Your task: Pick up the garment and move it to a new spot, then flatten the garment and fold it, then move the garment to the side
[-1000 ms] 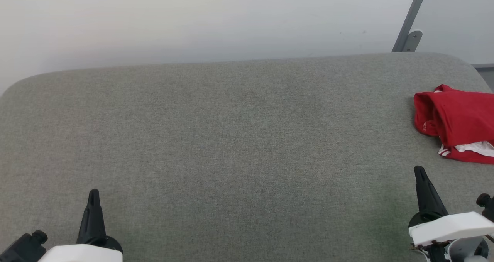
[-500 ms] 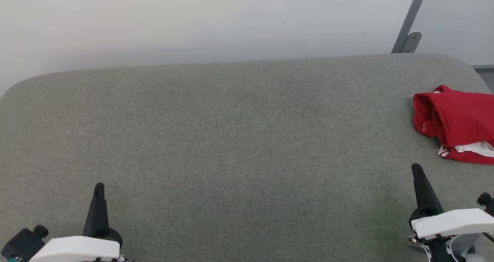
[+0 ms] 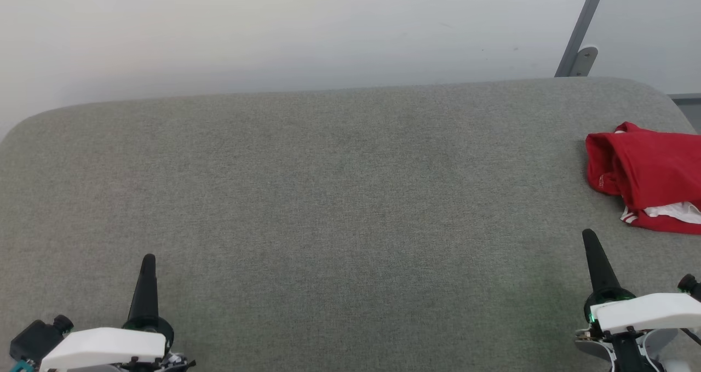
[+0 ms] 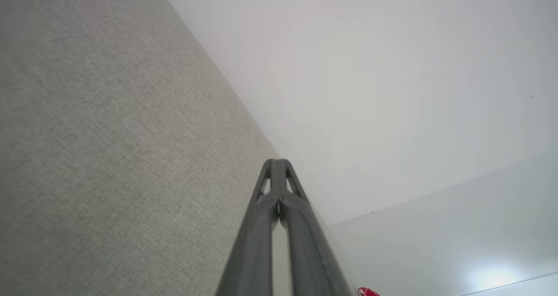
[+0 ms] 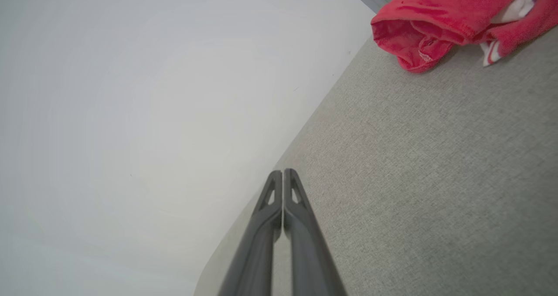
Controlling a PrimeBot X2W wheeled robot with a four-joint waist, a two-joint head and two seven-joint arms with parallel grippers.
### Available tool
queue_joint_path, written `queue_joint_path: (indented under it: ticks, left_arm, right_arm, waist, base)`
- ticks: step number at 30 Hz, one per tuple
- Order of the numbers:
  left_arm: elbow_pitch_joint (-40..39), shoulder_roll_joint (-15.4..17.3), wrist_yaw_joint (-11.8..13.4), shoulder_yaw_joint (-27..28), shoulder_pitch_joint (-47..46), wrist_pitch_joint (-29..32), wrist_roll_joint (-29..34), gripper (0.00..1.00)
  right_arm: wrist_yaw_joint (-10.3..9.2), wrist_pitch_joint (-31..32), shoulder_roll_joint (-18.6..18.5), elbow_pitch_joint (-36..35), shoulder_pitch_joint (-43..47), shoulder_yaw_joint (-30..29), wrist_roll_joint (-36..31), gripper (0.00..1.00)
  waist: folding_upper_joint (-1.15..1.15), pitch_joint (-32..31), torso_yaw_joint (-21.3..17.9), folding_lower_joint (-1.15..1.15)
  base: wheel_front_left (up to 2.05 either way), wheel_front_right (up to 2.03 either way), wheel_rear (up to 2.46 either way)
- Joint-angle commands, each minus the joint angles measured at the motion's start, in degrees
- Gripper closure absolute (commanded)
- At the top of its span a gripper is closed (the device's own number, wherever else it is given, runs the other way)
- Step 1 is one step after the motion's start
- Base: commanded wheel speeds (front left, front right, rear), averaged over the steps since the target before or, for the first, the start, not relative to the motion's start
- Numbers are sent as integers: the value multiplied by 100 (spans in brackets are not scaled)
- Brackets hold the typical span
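The garment (image 3: 651, 175) lies folded in a loose bundle at the right edge of the grey table (image 3: 339, 196), red with a bit of white sleeve and striped trim showing; the chest lettering is hidden. The right wrist view has the garment (image 5: 440, 21) at its top right. My right gripper (image 3: 589, 235) hovers low near the table's front right, shut and empty, a short way in front of the bundle. At the front left my left gripper (image 3: 148, 259) is shut with nothing in it. In each wrist view the fingertips (image 4: 277, 161) (image 5: 283, 171) press together.
A white wall (image 3: 274, 27) rises behind the table. A grey metal post with a bracket (image 3: 581, 49) stands at the back right corner. The table's fabric top stretches wide between the two grippers.
My left gripper has crept forward and slightly right. The right gripper has edged a little forward and left. The garment has not moved.
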Motion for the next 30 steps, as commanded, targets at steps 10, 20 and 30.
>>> queue_joint_path:
  ticks: [10, 20, 30]
  left_arm:
    - [61, 10, -18, -32, -256, 186, -732, 100]
    - [135, 5, -21, -57, -338, 307, -1213, 100]
    - [212, 2, -23, -80, -415, 448, -1670, 100]
  right_arm:
    - [-1, 190, 86, -13, -151, -83, 618, 100]
    - [-1, 315, 156, -2, -195, -131, 1030, 100]
    - [-1, 451, 221, 8, -220, -173, 1445, 100]
  waist:
    - [0, -18, -1, 0]
    - [0, -33, -3, 0]
    - [0, -49, -4, 0]
  base:
    - [0, 0, 0]
    - [0, 0, 0]
    - [0, 0, 0]
